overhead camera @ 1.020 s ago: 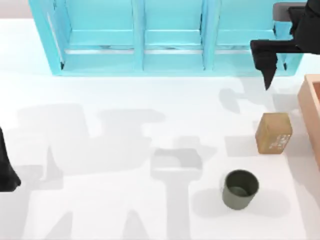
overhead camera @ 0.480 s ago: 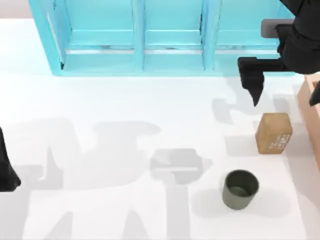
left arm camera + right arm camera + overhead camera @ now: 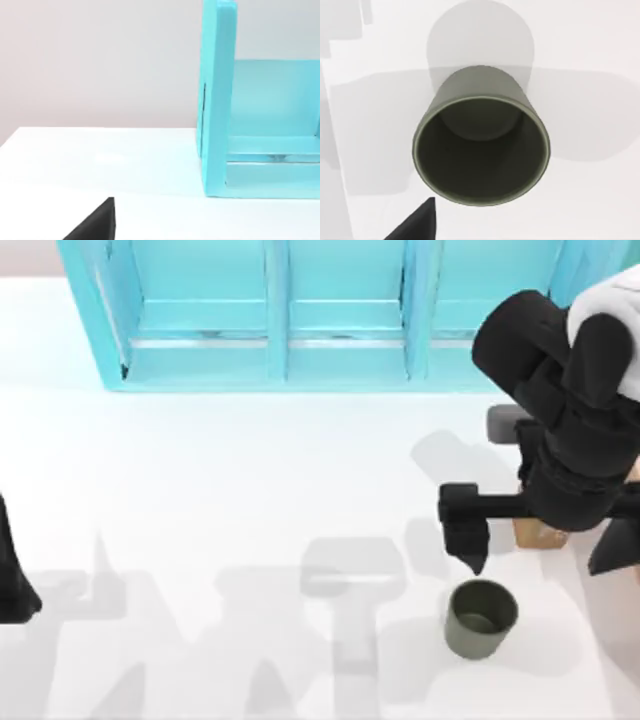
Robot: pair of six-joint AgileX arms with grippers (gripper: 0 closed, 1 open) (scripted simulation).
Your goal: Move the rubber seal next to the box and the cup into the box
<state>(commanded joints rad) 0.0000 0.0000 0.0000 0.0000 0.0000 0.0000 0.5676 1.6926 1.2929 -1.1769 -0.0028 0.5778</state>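
Observation:
The cup (image 3: 481,617), dark olive-grey and upright, stands on the white table at the right front; the right wrist view looks down into its hollow inside (image 3: 481,145). Just behind it, a corner of the tan rubber seal (image 3: 533,533) shows under my right arm. My right gripper (image 3: 538,545) hangs open over the seal's spot, with one finger (image 3: 466,536) just behind the cup's left side and the other at the picture's right edge. The box is hidden behind the right arm. My left gripper (image 3: 14,585) is parked at the table's left edge.
A turquoise shelf unit (image 3: 280,310) runs along the back of the table, and its end wall (image 3: 219,100) stands in the left wrist view. White tabletop (image 3: 220,490) stretches between the shelf and the front edge.
My right arm has swung forward and left from beside the shelf. It now covers most of the seal and the box's edge. The cup, the seal and the left arm have not moved.

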